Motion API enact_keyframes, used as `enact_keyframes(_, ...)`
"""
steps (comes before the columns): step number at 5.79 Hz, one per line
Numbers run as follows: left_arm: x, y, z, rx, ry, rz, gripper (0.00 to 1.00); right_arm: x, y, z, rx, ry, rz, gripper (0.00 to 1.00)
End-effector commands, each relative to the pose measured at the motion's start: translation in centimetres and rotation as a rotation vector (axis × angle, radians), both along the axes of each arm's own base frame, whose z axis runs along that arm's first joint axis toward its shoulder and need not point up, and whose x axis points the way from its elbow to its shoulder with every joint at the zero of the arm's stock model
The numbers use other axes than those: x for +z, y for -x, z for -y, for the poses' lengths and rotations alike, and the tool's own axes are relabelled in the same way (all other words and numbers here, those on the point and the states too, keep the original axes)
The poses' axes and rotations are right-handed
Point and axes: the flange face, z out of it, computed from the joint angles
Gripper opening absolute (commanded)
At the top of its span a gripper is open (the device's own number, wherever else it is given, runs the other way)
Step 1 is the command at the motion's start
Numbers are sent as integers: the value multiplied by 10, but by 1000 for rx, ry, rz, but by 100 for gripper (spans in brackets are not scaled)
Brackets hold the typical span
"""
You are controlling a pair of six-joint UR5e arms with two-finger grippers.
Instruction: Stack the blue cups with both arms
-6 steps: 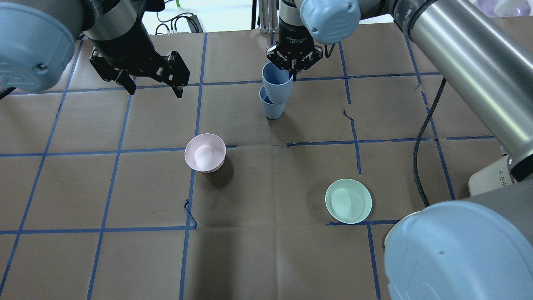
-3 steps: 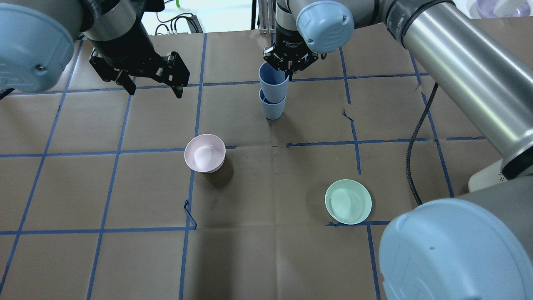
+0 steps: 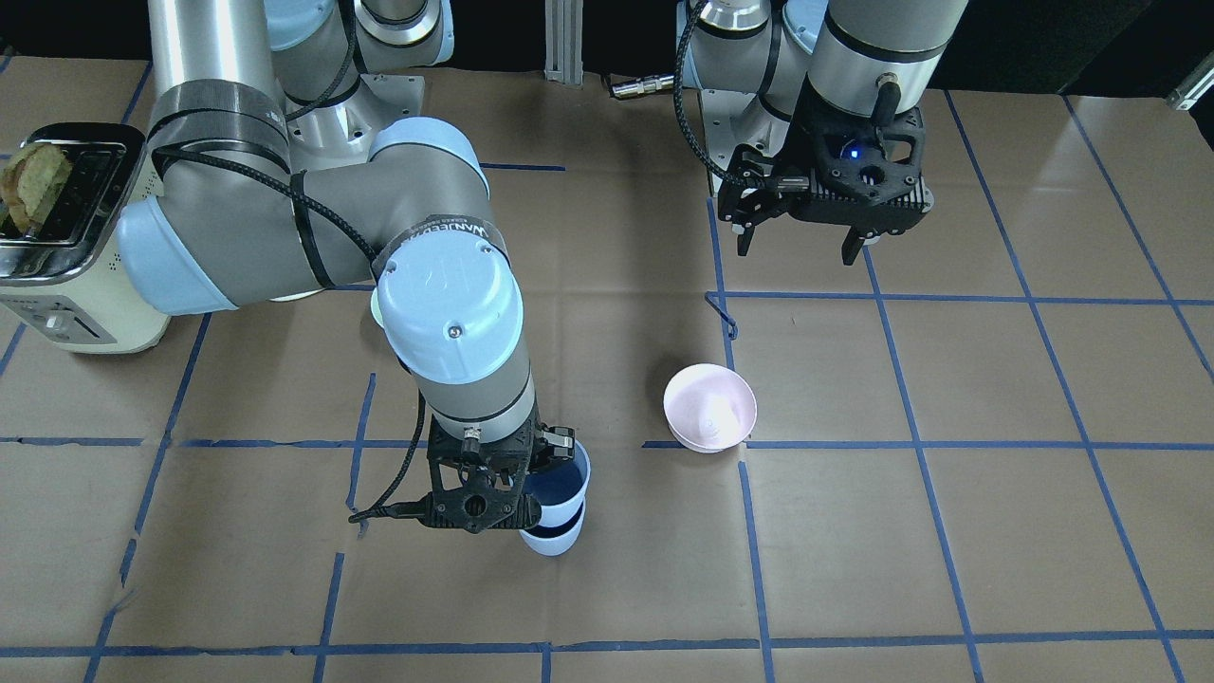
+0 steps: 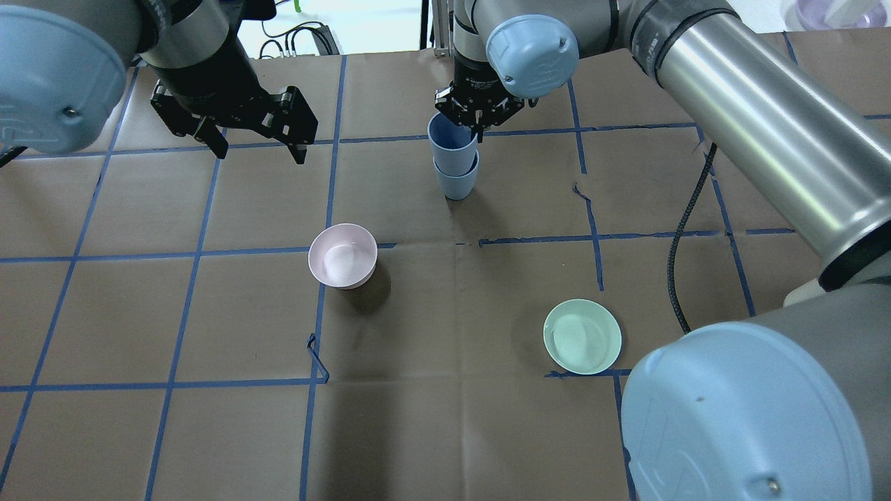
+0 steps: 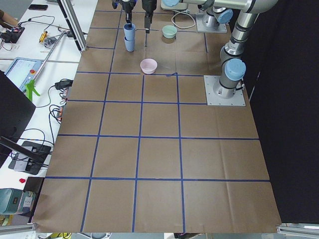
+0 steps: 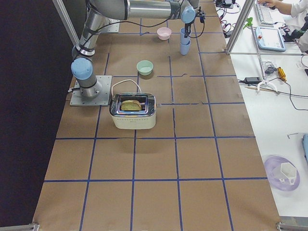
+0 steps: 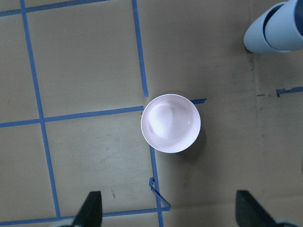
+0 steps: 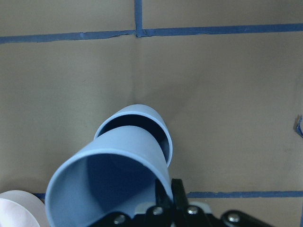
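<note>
Two pale blue cups are at the table's far middle. The lower cup point(image 4: 456, 184) stands on the paper. The upper cup point(image 4: 451, 145) is tilted with its base inside the lower cup's mouth, as the right wrist view shows for the upper cup point(image 8: 109, 184) and the lower cup point(image 8: 142, 118). My right gripper point(image 4: 477, 125) is shut on the upper cup's rim, which also shows in the front view point(image 3: 560, 484). My left gripper point(image 4: 260, 152) is open and empty, hovering to the left of the cups, above the paper.
A pale pink bowl point(image 4: 342, 255) sits left of centre, below my left gripper point(image 7: 171, 213). A mint-green bowl point(image 4: 582, 335) sits nearer the robot's right. A toaster point(image 3: 57, 237) with bread stands by the right arm's base. Blue tape lines grid the brown paper.
My right gripper has carried the upper cup left and down, so it now sits deeper in the lower cup. The left arm has not moved.
</note>
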Motion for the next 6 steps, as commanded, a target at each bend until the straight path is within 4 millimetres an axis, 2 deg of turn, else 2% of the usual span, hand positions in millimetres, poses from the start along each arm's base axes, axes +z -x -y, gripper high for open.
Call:
enact_keyframes(1,-1,0,2,0,1,-2,99,-5,-1,0,4,-8,-2,99)
enact_keyframes(3,-1,0,2,0,2,-2,99,1,0,1,1,2,1,100)
enact_keyframes(4,-1,0,2,-2,3,0,99,12,5,3,-6,16,3,100)
enact_keyframes(5,-1,0,2,-2,3,0,99,44,16,-3,-18,30,2,100)
enact_keyframes(6,-1,1,1,-3,3,0,99,82,49,-20,-50,-11,-11,100)
